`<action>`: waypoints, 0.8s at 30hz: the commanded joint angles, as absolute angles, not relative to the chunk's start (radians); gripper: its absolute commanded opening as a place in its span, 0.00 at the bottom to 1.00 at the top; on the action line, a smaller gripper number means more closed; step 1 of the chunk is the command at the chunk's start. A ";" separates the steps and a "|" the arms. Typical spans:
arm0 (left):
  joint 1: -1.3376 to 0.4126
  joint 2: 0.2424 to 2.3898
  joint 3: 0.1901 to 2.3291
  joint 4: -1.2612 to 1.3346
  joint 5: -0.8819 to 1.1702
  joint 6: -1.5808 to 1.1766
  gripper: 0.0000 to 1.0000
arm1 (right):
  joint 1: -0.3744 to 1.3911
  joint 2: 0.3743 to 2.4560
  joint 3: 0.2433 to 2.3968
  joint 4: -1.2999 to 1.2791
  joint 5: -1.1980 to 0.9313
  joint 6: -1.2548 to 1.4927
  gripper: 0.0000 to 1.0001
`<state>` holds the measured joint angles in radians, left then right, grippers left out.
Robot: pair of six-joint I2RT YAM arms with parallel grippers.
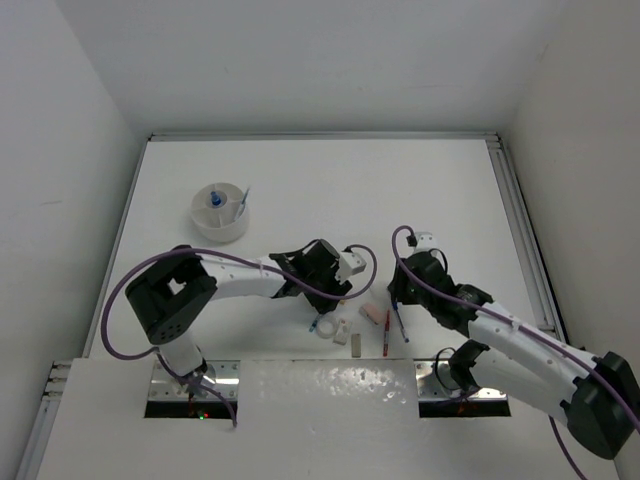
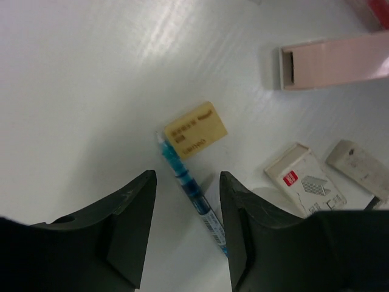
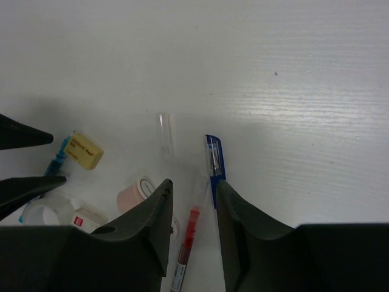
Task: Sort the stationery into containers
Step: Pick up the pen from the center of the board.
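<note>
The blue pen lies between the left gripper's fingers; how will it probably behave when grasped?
The blue pen looks thin, round and stiff, so it should stay straight but might roll if one finger touches first. Its smooth plastic barrel may slip in the left gripper. It is probably light.

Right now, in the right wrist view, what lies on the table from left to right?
Light-blue pen → tan block → pink eraser → clear tube → red pen → dark-blue pen.

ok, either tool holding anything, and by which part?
Nothing held. Left tool open astride the blue pen, right tool open over the red pen; neither gripped.
</note>
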<state>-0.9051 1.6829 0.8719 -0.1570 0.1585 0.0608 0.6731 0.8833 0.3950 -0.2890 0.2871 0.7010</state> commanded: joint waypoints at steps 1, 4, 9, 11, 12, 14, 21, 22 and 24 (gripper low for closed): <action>-0.933 1.684 0.887 -0.218 0.137 0.109 0.43 | 0.681 0.874 0.383 -0.268 0.318 0.707 0.35; -0.936 1.689 0.881 -0.250 0.120 0.107 0.44 | 0.683 0.888 0.385 -0.259 0.318 0.704 0.35; -0.943 1.745 0.908 -0.291 0.066 0.078 0.44 | 0.681 0.907 0.402 -0.241 0.311 0.683 0.35; -0.948 1.764 0.916 -0.307 0.042 0.078 0.43 | 0.681 0.916 0.411 -0.239 0.308 0.670 0.35; -0.948 1.779 0.916 -0.307 0.034 0.078 0.40 | 0.681 0.919 0.413 -0.236 0.307 0.666 0.35; -0.942 1.796 0.914 -0.316 0.029 0.080 0.36 | 0.683 0.937 0.426 -0.241 0.290 0.640 0.35; -0.910 1.795 0.905 -0.368 0.107 0.081 0.26 | 0.681 0.980 0.459 -0.241 0.265 0.609 0.38; -0.910 1.795 0.904 -0.368 0.107 0.081 0.25 | 0.683 0.980 0.459 -0.233 0.265 0.606 0.38; -0.907 1.795 0.911 -0.380 0.106 0.078 0.23 | 0.681 0.986 0.463 -0.219 0.265 0.604 0.39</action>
<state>-0.9142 1.7466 0.9447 -0.2512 0.0853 0.0841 0.6769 0.9794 0.4213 -0.2623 0.2752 0.6243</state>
